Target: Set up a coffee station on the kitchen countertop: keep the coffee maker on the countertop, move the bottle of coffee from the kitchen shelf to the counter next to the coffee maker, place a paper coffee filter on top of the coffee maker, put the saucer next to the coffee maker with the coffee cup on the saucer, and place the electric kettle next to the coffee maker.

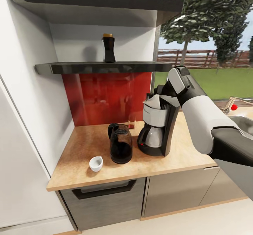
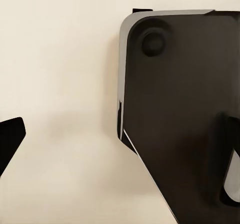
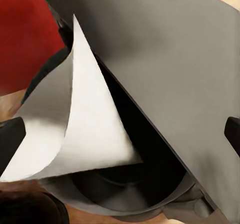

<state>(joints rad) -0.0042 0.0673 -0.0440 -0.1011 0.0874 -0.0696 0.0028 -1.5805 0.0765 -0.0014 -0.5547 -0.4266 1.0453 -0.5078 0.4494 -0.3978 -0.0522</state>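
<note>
The coffee maker (image 1: 158, 126) stands on the kitchen countertop (image 1: 88, 140), with the dark electric kettle (image 1: 120, 144) just to its left. The white coffee cup (image 1: 96, 163) sits near the front edge. Above, the bottle of coffee (image 1: 109, 48) stands on the kitchen shelf (image 1: 105, 67). My right gripper (image 1: 161, 101) hovers at the machine's top. In the right wrist view the paper coffee filter (image 3: 75, 129) leans in the basket of the coffee maker (image 3: 165, 73), and the right gripper (image 3: 120, 139) is open around it. My left gripper (image 2: 120, 154) is open over pale floor. The saucer is out of view.
A red backsplash (image 1: 105, 94) backs the counter and a tall white cabinet (image 1: 21, 122) closes its left end. To the right are a sink and a faucet (image 1: 232, 105). A dark drawer (image 1: 105, 193) sits below the counter. A second dark board (image 1: 95, 0) overhangs the shelf.
</note>
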